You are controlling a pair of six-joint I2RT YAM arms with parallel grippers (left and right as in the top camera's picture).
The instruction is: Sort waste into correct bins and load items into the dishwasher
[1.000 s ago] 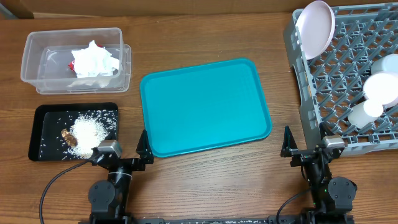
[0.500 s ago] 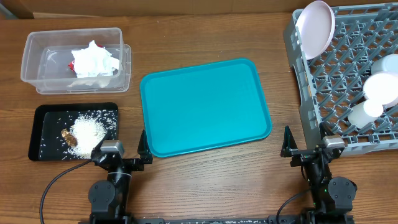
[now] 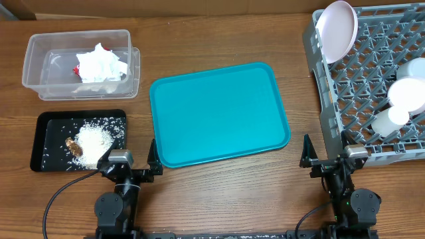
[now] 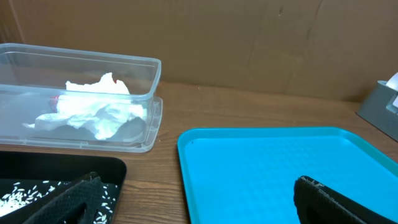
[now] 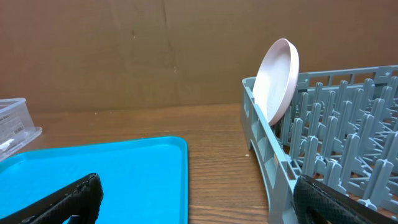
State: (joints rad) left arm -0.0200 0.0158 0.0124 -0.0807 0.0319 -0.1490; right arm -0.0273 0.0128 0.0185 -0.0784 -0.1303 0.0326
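Right, both arms sit parked at the near edge of the table [image 3: 219, 40], at 6 o'clock from my overhead camera. The left gripper [image 4: 198, 182] has its fingers spread wide with nothing between them, and the right gripper [image 5: 194, 186] is likewise spread and empty.

Taking the teal tray [image 3: 219, 113] as my dial's centre, the clear tub [image 3: 40, 50] lies at 10 o'clock. It holds the crumpled tissues [image 3: 101, 64], with the red wrapper [image 3: 77, 69] peeking out at their 9 o'clock side. The black tray [image 3: 46, 129] sits at 8 o'clock, carrying a heap of rice [image 3: 93, 139] with loose grains scattered about and a brown scrap [image 3: 71, 143] touching the heap at its 9 o'clock edge.

The dish rack [image 3: 358, 99] fills 2 to 3 o'clock. The plate [image 3: 336, 28] stands on edge in its far-left corner, a white bowl [image 3: 406, 93] rests toward the rack's 3 o'clock side, and the cup [image 3: 384, 123] lies just beside it at 7 o'clock. I cannot find the chopsticks.
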